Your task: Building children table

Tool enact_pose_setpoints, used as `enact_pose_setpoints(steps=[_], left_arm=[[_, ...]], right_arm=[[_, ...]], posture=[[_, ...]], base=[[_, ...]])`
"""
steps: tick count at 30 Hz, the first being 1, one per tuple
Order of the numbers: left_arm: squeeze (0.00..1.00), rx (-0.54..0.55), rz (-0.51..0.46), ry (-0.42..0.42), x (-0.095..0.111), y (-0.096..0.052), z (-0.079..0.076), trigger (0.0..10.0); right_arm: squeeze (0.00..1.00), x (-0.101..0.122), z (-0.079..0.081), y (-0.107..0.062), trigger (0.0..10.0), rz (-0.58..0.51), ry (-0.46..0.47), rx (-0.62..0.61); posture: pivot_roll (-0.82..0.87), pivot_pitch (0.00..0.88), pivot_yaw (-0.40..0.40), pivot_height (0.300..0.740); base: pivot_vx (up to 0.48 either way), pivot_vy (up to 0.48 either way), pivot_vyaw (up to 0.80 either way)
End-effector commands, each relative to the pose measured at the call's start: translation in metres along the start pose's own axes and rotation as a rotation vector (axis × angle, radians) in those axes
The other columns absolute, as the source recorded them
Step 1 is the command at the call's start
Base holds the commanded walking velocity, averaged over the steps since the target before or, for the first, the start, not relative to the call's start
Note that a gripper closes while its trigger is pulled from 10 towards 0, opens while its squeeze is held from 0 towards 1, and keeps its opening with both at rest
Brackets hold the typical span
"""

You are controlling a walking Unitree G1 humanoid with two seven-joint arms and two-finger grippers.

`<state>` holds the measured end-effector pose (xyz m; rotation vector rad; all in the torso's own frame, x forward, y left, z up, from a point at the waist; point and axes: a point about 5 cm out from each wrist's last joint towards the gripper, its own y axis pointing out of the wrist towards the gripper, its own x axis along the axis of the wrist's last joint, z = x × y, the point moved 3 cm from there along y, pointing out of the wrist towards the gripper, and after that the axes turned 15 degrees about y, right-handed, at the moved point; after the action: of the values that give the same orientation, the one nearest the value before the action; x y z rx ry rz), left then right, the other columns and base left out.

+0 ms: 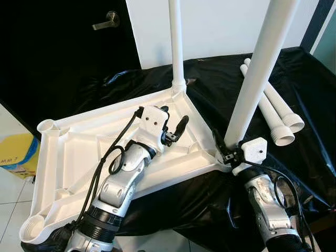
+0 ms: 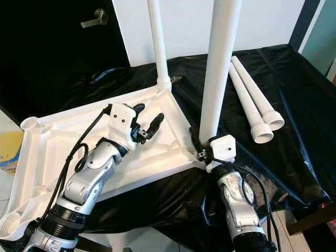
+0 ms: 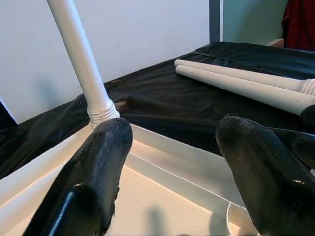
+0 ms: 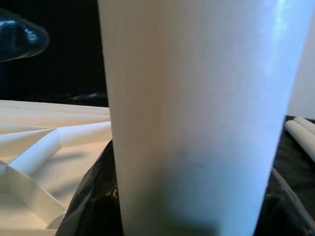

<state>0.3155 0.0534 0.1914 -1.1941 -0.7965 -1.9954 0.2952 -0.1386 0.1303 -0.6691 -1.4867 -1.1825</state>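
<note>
While the tabletop [image 1: 79, 152] lies upside down on the black sheet [image 1: 210, 89], ribs up, its left end overhangs the sheet's edge above the tiled floor [image 1: 10, 189]. One leg [image 1: 176, 47] stands upright, seated in the far corner socket. A second leg [image 1: 260, 68] stands at the near right corner, tilted slightly, and my right gripper [image 1: 223, 149] is clenched on its base; in the right wrist view the leg [image 4: 197, 113] stands just ahead between the fingers, one fingertip [image 4: 19, 37] showing beside it. I cannot tell whether this leg is fully seated in its socket.

My left gripper [image 1: 176, 128] hovers over the ribbed underside toward the right end, fingers released and spread with nothing between them. In the left wrist view both fingers [image 3: 98, 172] frame the far rim, with the far leg's threaded collar [image 3: 103, 113] just beyond.

Two spare legs [image 1: 275, 110] lie side by side on the sheet at the right, well apart from the tabletop, wide ends toward me. Two empty sockets [image 1: 46, 126] remain at the left corners, the near one [image 1: 31, 228] by my left forearm.

Surroundings: a dark door [image 1: 63, 47] with a lever handle [image 1: 107, 21] behind on the left, a white wall [image 1: 220, 26] behind the sheet, and a yellow box [image 1: 18, 155] on the floor just left of the tabletop.
</note>
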Motion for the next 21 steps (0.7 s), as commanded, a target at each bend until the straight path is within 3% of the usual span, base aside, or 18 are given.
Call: enact_pose_setpoints(steps=[1,12,13,21], left_arm=[[0.00,-0.122,-0.051,0.018,0.008,-0.001,-0.009,10.0],[0.00,-0.125,-0.059,0.021,0.010,-0.001,-0.008,10.0],[0.00,-0.125,-0.060,0.022,0.011,-0.001,-0.007,10.0],[0.00,-0.124,-0.060,0.023,0.011,-0.001,-0.006,10.0]], right_arm=[[0.00,-0.018,0.001,-0.009,10.0,0.085,0.009,0.000],[0.00,-0.015,0.011,-0.011,10.0,0.032,-0.038,0.077],[0.00,-0.016,0.014,-0.011,10.0,0.030,-0.074,0.104],[0.00,-0.021,0.010,-0.013,10.0,0.044,-0.063,0.085]], posture=[[-0.13,0.029,0.098,0.740],[-0.12,0.021,0.107,0.740],[-0.12,0.021,0.109,0.740],[-0.12,0.028,0.116,0.740]], base=[[0.000,0.000,0.00],[0.000,0.000,0.00],[0.000,0.000,0.00],[0.000,0.000,0.00]])
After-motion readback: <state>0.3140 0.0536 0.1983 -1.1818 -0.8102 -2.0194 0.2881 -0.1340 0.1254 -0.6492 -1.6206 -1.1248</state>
